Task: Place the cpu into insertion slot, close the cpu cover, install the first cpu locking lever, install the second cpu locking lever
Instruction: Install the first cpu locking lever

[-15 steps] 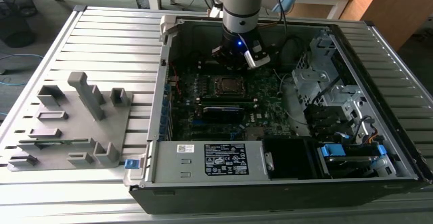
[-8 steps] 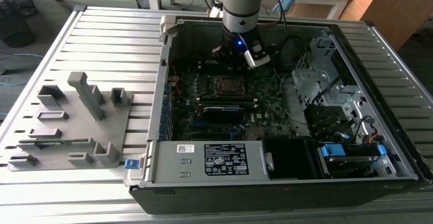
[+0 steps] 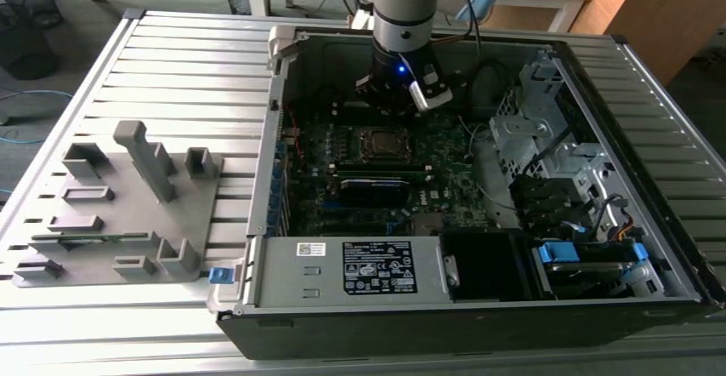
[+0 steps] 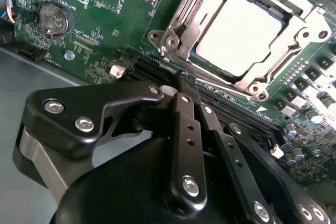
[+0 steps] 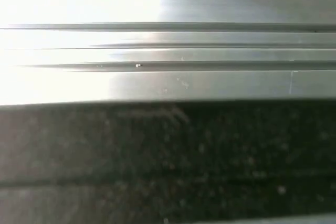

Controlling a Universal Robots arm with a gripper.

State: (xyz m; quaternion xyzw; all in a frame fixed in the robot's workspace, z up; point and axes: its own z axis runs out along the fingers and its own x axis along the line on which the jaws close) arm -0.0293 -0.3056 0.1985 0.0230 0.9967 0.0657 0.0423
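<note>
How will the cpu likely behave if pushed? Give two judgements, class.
The cpu looks flat and rigid, so probably no bending or rolling. The cpu cover frames its edges, so a sideways push likely won't shift it.

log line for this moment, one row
cpu: seated | cpu cover: down around it | gripper: shut, tips beside cover

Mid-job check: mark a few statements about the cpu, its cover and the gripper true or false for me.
1. The cpu sits in the insertion slot. True.
2. The gripper is carrying the cpu. False: it is shut on nothing, beside the insertion slot.
3. The cpu cover lies down around the cpu. True.
4. The gripper is outside the computer case. False: it is inside, above the motherboard.
</note>
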